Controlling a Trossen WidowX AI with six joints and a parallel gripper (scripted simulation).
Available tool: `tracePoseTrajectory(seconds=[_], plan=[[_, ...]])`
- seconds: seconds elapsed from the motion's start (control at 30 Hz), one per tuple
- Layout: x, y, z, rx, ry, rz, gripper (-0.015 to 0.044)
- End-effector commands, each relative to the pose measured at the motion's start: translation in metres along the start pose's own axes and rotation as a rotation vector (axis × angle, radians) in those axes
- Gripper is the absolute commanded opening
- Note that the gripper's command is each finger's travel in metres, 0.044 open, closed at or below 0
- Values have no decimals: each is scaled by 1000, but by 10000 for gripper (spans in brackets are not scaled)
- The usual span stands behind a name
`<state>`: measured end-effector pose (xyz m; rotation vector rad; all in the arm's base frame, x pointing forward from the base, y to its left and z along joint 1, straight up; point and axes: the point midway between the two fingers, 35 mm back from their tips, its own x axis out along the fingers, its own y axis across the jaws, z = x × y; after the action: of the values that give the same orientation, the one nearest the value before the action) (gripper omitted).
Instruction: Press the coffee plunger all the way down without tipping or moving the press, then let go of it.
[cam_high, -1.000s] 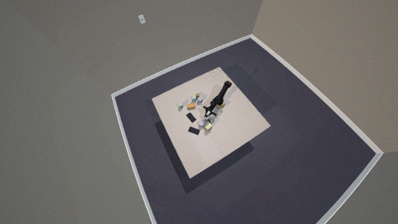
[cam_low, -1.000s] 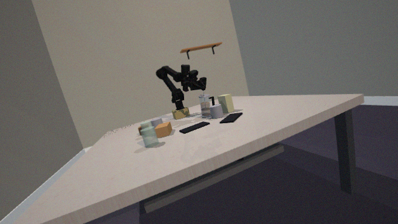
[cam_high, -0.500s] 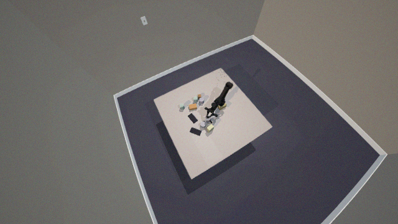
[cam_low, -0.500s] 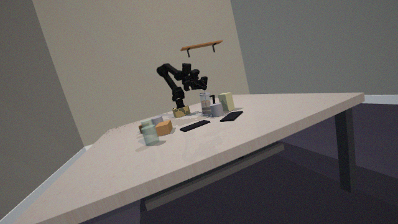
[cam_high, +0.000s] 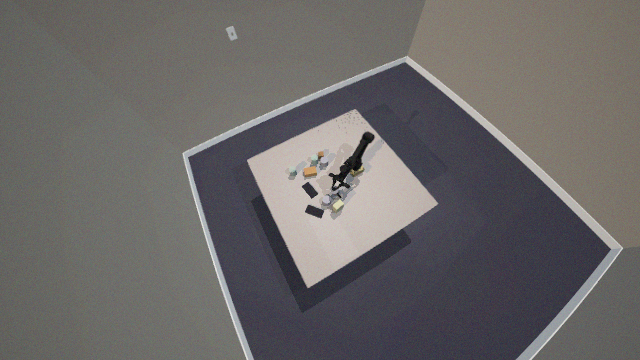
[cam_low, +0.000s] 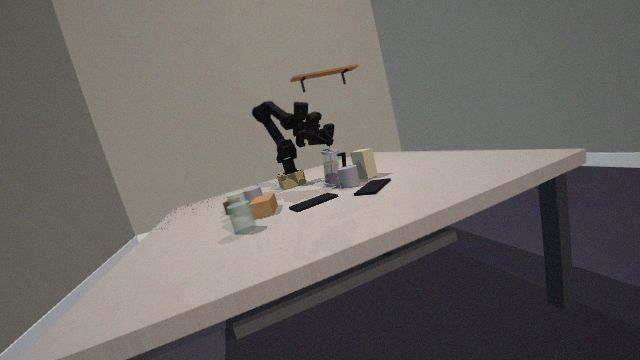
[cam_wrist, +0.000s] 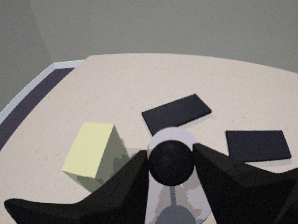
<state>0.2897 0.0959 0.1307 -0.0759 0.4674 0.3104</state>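
Observation:
The coffee press (cam_low: 330, 167) (cam_wrist: 197, 202) stands upright on the table, a clear glass with a black handle (cam_low: 343, 159). My gripper (cam_low: 330, 142) (cam_wrist: 169, 153) is just above the press and shut on the round black plunger knob (cam_wrist: 171, 169), which sits between the fingertips. A short length of rod (cam_low: 330, 148) shows between the fingertips and the lid (cam_low: 330, 151). Inside the glass the rod runs down, and a dark band shows low in it. In the top view the arm covers part of the press.
A lavender cup (cam_low: 348, 176) (cam_wrist: 172, 134) and a pale yellow block (cam_low: 364, 163) (cam_wrist: 90, 149) stand close to the press. Two flat black slabs (cam_low: 314, 202) (cam_low: 373, 187) lie in front. An orange block (cam_low: 263, 205) (cam_high: 310, 171) and a pale green jar (cam_low: 242, 218) stand farther off.

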Motion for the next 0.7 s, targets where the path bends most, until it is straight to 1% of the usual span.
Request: tracePoseTrajectory(seconds=[0.0, 0.67], plan=[[3, 0, -7, -6, 29, 1, 116], [6, 0, -5, -6, 29, 1, 116]])
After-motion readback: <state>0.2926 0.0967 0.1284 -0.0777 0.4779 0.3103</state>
